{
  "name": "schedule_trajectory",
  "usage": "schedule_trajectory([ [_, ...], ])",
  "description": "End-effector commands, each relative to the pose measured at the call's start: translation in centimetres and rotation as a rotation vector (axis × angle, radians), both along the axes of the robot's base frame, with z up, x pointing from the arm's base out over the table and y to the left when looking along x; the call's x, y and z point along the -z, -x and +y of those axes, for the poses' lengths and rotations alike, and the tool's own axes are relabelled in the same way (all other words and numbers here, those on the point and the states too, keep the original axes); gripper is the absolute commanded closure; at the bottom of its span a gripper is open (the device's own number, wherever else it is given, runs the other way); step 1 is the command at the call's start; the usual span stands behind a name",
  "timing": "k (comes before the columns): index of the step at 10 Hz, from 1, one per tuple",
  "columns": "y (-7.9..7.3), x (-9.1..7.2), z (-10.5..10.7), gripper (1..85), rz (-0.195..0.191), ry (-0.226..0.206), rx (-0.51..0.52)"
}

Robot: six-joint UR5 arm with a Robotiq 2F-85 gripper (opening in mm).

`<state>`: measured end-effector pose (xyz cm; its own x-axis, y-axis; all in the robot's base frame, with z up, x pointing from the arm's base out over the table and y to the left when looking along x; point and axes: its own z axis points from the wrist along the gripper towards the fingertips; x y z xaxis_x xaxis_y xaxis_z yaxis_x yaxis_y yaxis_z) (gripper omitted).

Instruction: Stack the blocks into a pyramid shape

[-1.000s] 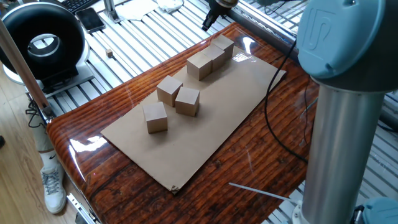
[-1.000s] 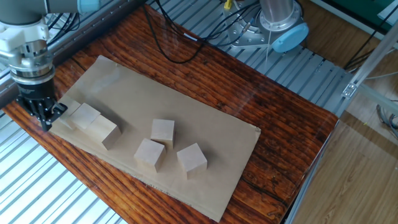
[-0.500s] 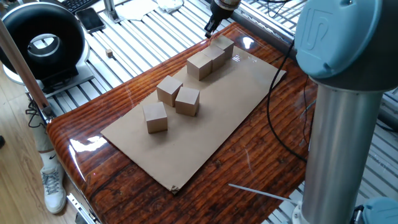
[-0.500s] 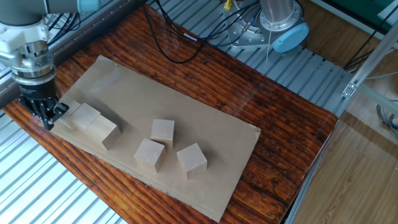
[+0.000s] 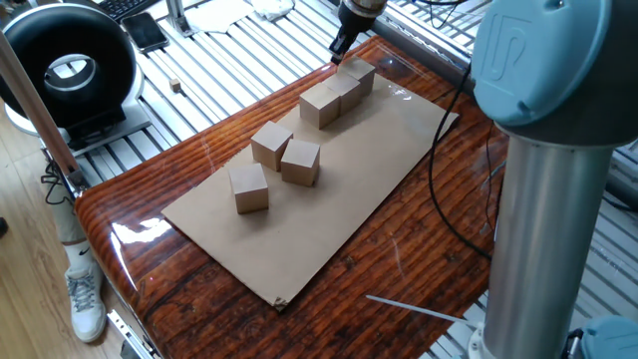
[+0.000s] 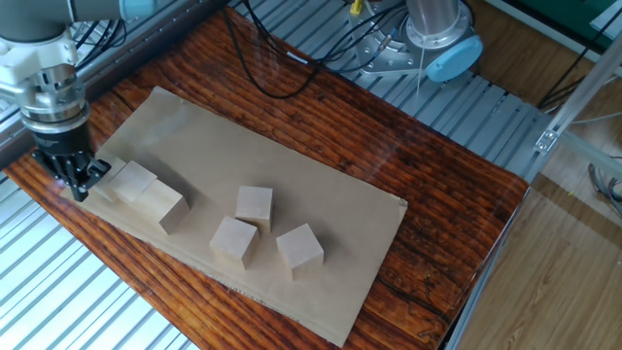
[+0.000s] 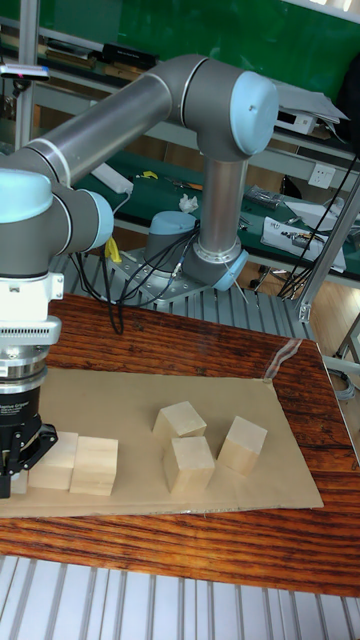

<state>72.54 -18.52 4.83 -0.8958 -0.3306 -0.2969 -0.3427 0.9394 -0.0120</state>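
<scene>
Low at the far end of the row, my claw (image 6: 76, 181) had its fingers nearly shut beside the end block (image 6: 101, 185); whether they touched it, I could not tell. A skewed grip might nudge its neighbours (image 6: 146, 194). Three more plain tan cubes (image 6: 255, 229) sat mid-cardboard (image 6: 321, 194).

Robotics lab: slotted aluminium bench (image 5: 249, 60), cabled workbenches (image 7: 150, 170).

A glossy dark red-brown wooden counter (image 5: 419, 214) carries a flat sheet of tan cardboard (image 5: 374, 150). On the cardboard lie light wooden blocks (image 5: 283, 160): three in a touching row near one end, three loosely grouped toward the middle.
</scene>
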Motion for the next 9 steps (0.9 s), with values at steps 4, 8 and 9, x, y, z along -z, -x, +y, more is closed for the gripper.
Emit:
schedule_trajectory([
  [4, 1.02, 0.06, 0.91, 78.7, 0.042, -0.048, 0.018],
  [8, 1.57, 0.19, 0.79, 79.3, 0.064, -0.042, 0.014],
  [9, 1.56, 0.22, 0.71, 79.3, 0.064, -0.038, 0.015],
])
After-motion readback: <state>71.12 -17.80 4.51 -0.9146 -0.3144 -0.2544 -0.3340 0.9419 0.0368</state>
